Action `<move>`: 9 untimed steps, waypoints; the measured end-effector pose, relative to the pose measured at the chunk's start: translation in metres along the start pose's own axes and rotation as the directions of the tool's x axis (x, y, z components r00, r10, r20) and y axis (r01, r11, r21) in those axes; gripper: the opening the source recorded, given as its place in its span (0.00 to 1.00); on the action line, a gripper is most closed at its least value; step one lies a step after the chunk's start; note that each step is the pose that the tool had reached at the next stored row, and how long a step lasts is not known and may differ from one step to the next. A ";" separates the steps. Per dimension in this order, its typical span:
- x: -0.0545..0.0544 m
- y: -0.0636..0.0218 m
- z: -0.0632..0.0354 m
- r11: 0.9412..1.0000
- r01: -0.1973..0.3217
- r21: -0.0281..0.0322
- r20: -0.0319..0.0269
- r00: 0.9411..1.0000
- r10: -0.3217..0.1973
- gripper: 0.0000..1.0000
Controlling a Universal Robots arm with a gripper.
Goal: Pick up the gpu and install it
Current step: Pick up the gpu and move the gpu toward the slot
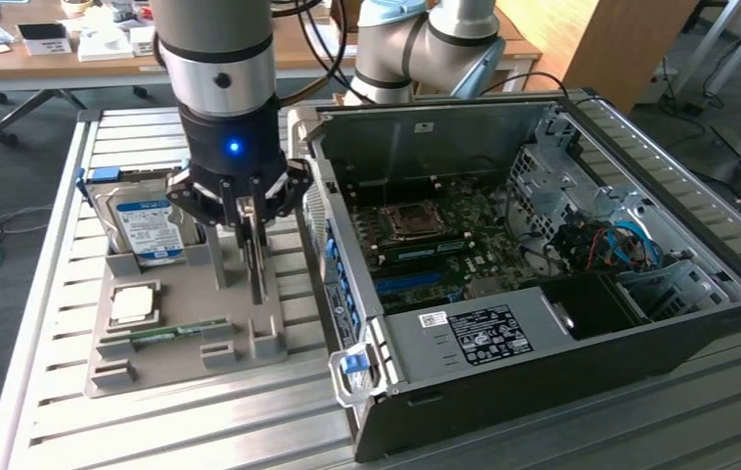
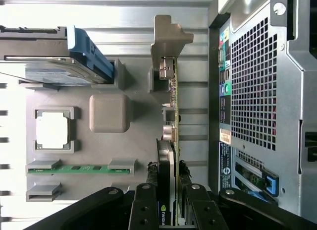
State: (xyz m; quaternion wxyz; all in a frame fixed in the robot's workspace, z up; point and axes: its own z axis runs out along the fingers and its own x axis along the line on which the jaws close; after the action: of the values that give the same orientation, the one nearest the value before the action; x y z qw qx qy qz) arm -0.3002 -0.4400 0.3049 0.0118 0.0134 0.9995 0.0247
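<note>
The gpu (image 1: 256,262) is a thin dark card held on edge above the grey holder (image 1: 174,357) on the table. My gripper (image 1: 250,217) comes straight down onto its upper edge. In the wrist view the gpu (image 2: 171,103) runs away from my gripper (image 2: 168,195), ending in a metal bracket. One black finger lies against each face of the card, so the gripper is shut on it. The card's lower edge hangs clear of the holder.
The holder (image 2: 141,141) carries a blue-labelled hard drive (image 1: 148,227), a square processor (image 1: 132,304) and a green RAM stick (image 1: 167,333). The open computer case (image 1: 540,264) lies close beside it at the exterior view's right, its perforated rear panel (image 2: 257,86) near the card.
</note>
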 end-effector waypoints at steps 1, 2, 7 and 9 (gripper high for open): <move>0.000 0.0001 -0.0012 1.000 0.000 0.000 0.000 1.000 0.000 0.27; 0.000 0.0001 -0.0023 1.000 0.000 0.000 0.000 1.000 0.000 0.27; 0.000 0.0004 -0.0079 1.000 0.000 0.000 0.000 1.000 0.000 0.27; 0.000 0.0005 -0.0097 1.000 0.000 0.000 0.000 1.000 0.000 0.27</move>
State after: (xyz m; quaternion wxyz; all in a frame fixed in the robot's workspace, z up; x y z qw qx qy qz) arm -0.3002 -0.4400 0.3146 0.0118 0.0134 0.9995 0.0247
